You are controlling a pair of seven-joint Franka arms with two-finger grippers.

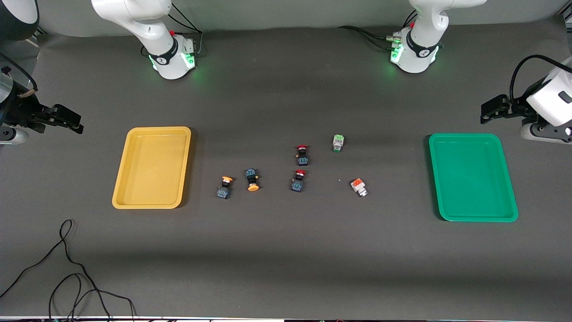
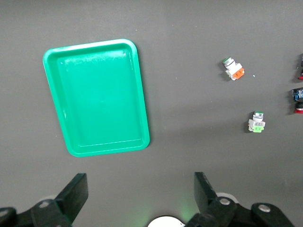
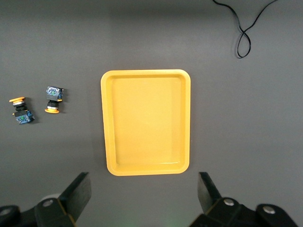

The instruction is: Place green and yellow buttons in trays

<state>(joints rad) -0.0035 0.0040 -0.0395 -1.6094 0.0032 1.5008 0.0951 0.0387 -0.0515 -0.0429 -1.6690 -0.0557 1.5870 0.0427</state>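
Observation:
The yellow tray [image 1: 152, 167] lies empty toward the right arm's end of the table, and the green tray [image 1: 473, 179] lies empty toward the left arm's end. Between them lie two yellow-capped buttons [image 1: 225, 187] [image 1: 252, 179], a green-topped grey button [image 1: 338, 142] and an orange-topped grey button [image 1: 359, 186]. My right gripper [image 1: 67, 120] is open and empty, high over the table by the yellow tray [image 3: 146, 122]. My left gripper [image 1: 494, 108] is open and empty, high over the table by the green tray [image 2: 97, 97]. The left wrist view shows both grey buttons [image 2: 256, 122] [image 2: 233, 69]. The right wrist view shows both yellow-capped ones [image 3: 20, 109] [image 3: 53, 99].
Two red-capped switches [image 1: 302, 154] [image 1: 298, 180] lie in the middle among the buttons. A black cable [image 1: 67, 268] loops on the table nearer to the front camera than the yellow tray.

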